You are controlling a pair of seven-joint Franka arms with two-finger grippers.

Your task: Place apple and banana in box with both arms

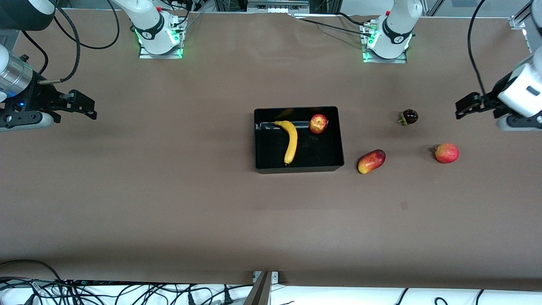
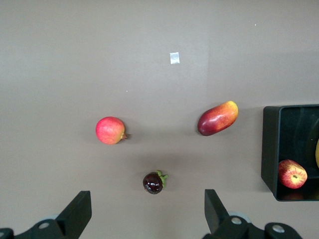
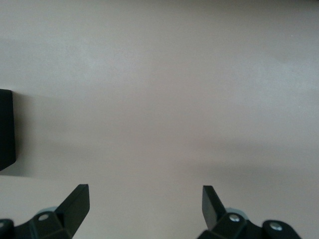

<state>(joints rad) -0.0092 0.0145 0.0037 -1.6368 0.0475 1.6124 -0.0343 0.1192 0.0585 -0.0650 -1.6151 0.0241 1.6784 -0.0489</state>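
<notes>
You'd grip the curved yellow banana [image 1: 291, 141], soft and bruisable, mid-body; it and the firm streaky red apple [image 1: 318, 123] lie in the glossy black box [image 1: 298, 169] at frame centre; left gripper [image 1: 465, 106] and right gripper [image 1: 82, 108] wait at the frame's side edges, wide open, empty

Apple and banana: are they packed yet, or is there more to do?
Looks finished. The banana and apple both lie in the box. The left pincer and right pincer hang open and empty over the table's ends. Nothing seems left.

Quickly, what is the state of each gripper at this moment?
Left gripper: open, holding nothing, over the table at the left arm's end.
Right gripper: open, holding nothing, over the table at the right arm's end.
</notes>
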